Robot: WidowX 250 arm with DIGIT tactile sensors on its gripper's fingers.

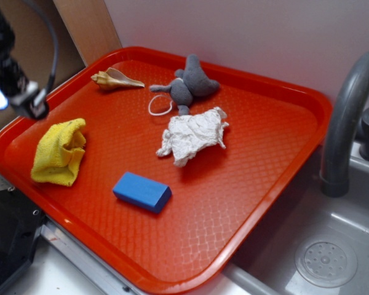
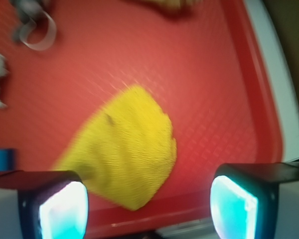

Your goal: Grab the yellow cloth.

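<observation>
The yellow cloth [image 2: 127,147] is lying on the red tray [image 2: 214,74] just ahead of and below the pincer [image 2: 149,206], whose jaws are standing wide. Descending off-centre risks pinching only a loose edge. Motion is blurring the wrist view; the arm is mostly cropped.

Yellow cloth [image 1: 59,152], blue block [image 1: 142,191] and white rag [image 1: 192,134] on a red tray [image 1: 252,184] (diamond-textured).

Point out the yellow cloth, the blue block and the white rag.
yellow cloth [image 2: 127,147], wrist view, middle of its folded surface.
blue block [image 1: 141,191], exterior view, top face.
white rag [image 1: 192,134], exterior view, crumpled centre.
</observation>
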